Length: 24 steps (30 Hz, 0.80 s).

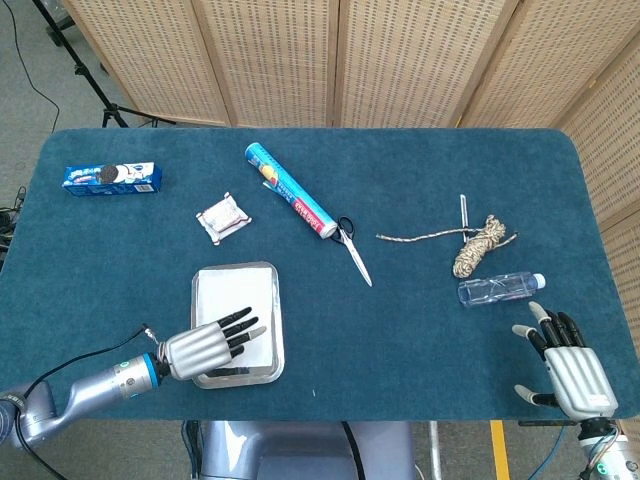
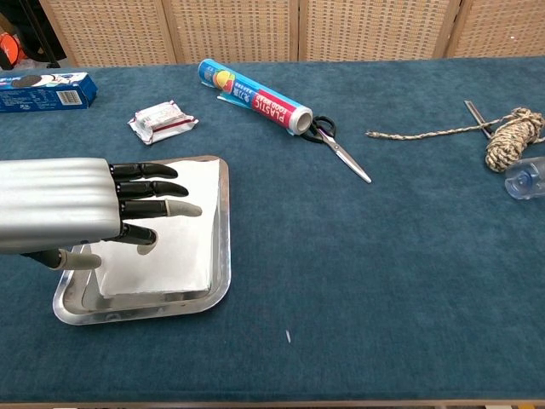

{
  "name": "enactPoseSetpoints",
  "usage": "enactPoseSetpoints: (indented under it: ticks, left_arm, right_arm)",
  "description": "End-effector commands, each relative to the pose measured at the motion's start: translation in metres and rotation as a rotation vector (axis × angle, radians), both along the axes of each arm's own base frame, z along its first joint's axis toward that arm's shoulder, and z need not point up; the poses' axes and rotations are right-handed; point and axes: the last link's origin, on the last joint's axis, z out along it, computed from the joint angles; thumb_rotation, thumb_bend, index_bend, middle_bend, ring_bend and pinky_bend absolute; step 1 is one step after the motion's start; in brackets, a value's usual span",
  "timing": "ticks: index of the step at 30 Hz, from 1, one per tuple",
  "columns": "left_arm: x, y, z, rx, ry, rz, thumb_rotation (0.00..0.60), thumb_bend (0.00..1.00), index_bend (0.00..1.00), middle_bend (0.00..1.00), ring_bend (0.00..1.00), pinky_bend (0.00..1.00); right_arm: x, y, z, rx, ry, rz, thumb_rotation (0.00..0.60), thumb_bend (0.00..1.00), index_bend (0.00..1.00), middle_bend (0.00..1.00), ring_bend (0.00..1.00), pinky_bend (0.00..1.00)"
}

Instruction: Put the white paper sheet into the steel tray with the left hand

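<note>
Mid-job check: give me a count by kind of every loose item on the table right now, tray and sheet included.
Steel tray: 1
White paper sheet: 1
Cookie box: 1
Small wrapped packet: 1
Plastic wrap roll: 1
Scissors: 1
Rope bundle: 1
Water bottle: 1
Thin metal stick: 1
Total: 9

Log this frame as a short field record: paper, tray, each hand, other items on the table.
paper: white paper sheet lies flat inside the steel tray
left hand: left hand over the tray's near-left part, fingers extended above the sheet, holding nothing
right hand: right hand at the table's near-right edge, fingers spread, empty
other items: cookie box, small wrapped packet, plastic wrap roll, scissors, rope bundle, water bottle, thin metal stick
</note>
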Motion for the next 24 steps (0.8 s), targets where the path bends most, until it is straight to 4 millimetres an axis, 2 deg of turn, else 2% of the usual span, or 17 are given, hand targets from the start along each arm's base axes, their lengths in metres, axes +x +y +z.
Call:
enactPoseSetpoints:
  ticks: [1,14,19,24]
  left_arm:
    - [0.0012,-0.0006,0.0029,-0.001,-0.01,0.018,0.6,0.26,0.42,0.04,0.0,0.0]
    - [0.0082,-0.0049,0.0078,-0.012,-0.039,0.063,0.6,0.26,0.39,0.03,0.0,0.0]
    - [0.0078,-0.0078,0.0054,-0.027,-0.038,0.074,0.6,0.22,0.33,0.0,0.0,0.0]
    - [0.0075,-0.0092,0.005,-0.036,-0.034,0.076,0.6,0.17,0.31,0.0,0.0,0.0]
  right_arm:
    - [0.0001,0.0,-0.0002,0.001,0.0,0.0,0.6,0.0,0.23,0.0,0.0,0.0]
    - [0.0009,0.0008,0.0007,-0.001,-0.002,0.003,0.6,0.0,0.23,0.0,0.0,0.0]
    - [0.0006,0.0004,0.0011,-0.004,-0.003,0.001,0.6,0.0,0.23,0.0,0.0,0.0]
    - [0.0004,0.0003,0.0009,-0.003,-0.002,0.001,0.6,0.0,0.23,0.0,0.0,0.0]
